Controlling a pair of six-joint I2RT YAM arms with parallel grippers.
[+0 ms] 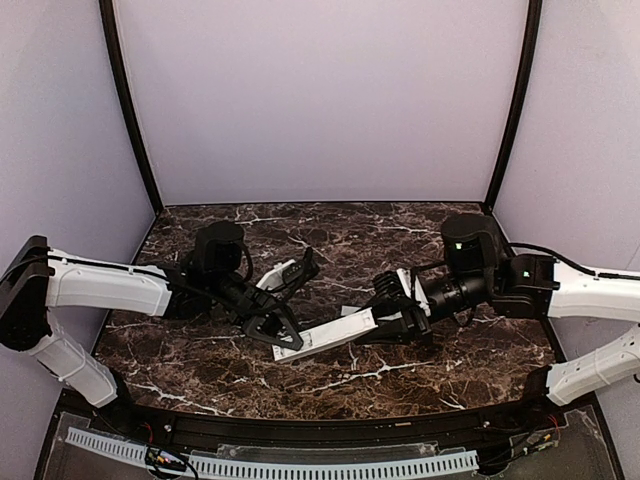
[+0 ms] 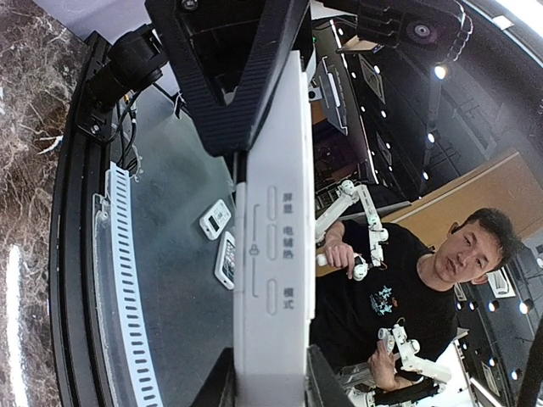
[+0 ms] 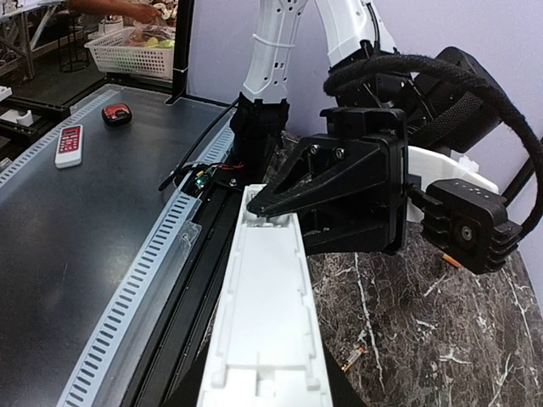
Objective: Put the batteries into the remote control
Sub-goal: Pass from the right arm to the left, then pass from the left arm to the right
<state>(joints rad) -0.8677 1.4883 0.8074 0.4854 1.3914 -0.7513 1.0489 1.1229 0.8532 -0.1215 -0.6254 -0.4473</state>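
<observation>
The white remote control (image 1: 325, 335) hangs over the front middle of the table, held at both ends. My left gripper (image 1: 278, 335) is shut on its left end and my right gripper (image 1: 385, 322) on its right end. The left wrist view shows its button face (image 2: 276, 254) running from my left gripper (image 2: 271, 381) up to the right gripper (image 2: 242, 93). The right wrist view shows its open back (image 3: 263, 314) running from my right gripper (image 3: 263, 394) to the left gripper (image 3: 284, 203). One orange battery (image 3: 352, 360) lies on the marble beside the remote. Another battery (image 3: 450, 259) lies farther back.
The dark marble table (image 1: 330, 235) is closed in by pale walls at the back and sides. A black rail and a white slotted strip (image 1: 270, 465) run along its front edge. Both arms meet low over the table's front half.
</observation>
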